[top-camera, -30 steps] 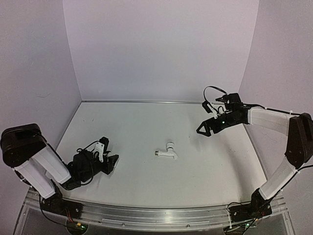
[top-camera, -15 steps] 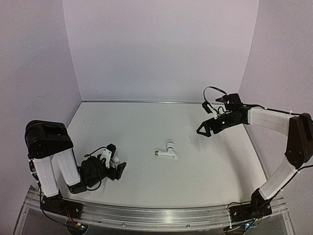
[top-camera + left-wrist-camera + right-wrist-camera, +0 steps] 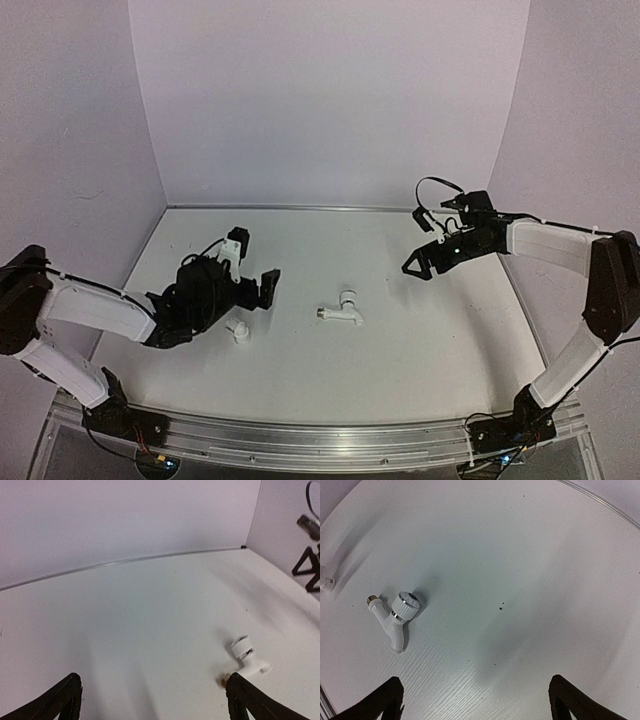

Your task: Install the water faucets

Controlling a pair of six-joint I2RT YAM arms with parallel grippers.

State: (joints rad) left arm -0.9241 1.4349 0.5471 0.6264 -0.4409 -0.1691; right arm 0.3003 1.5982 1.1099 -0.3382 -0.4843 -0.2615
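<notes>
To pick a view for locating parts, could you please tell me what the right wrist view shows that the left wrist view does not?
Only right wrist: the short white fitting at its left edge. Only left wrist: the right end effector seen from outside, blurred at the right edge. Both: the white tap lying on the table, and each camera's own open fingers along the bottom.

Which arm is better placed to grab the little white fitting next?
Left: the left pincer, open, hangs just beside the fitting; the right pincer is far off, beyond the tap.
</notes>
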